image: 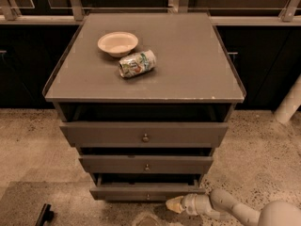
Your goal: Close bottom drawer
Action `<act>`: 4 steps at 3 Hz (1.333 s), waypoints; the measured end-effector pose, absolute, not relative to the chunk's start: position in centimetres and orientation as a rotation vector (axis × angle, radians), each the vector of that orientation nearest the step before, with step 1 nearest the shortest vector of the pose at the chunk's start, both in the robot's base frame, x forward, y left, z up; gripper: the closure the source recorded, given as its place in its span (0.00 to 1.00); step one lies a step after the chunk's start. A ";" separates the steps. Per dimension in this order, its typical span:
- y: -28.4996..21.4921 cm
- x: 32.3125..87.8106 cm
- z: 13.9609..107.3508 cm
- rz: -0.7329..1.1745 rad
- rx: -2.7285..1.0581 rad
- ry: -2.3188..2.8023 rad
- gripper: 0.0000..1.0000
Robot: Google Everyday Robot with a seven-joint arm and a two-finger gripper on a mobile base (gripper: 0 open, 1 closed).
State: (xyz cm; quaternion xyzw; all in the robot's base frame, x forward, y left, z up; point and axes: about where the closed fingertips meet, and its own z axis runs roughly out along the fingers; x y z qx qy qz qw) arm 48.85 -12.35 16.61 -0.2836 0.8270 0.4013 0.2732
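**Fig. 1. Three-drawer cabinet with the arm at its foot**

A grey-brown cabinet [188, 65] stood on a speckled floor [28, 145], viewed from above and in front. Its fronts narrowed downward: the top drawer [108, 134], the middle drawer [113, 164], then the bottom drawer [122, 191], lowest of the three (a dark strip showed above its panel, so it looked slightly out). The pale arm [225, 206] entered from the lower right corner, low over the floor. A shallow cream bowl [117, 43] sat on the cabinet top, with a can [137, 63] on its side just beside it. The gripper [175, 204] lay just below the bottom drawer's right half, tip pointing left; it was shut.
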 end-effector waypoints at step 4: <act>-12.1 52.2 15.2 0.937 -0.810 2.198 1.00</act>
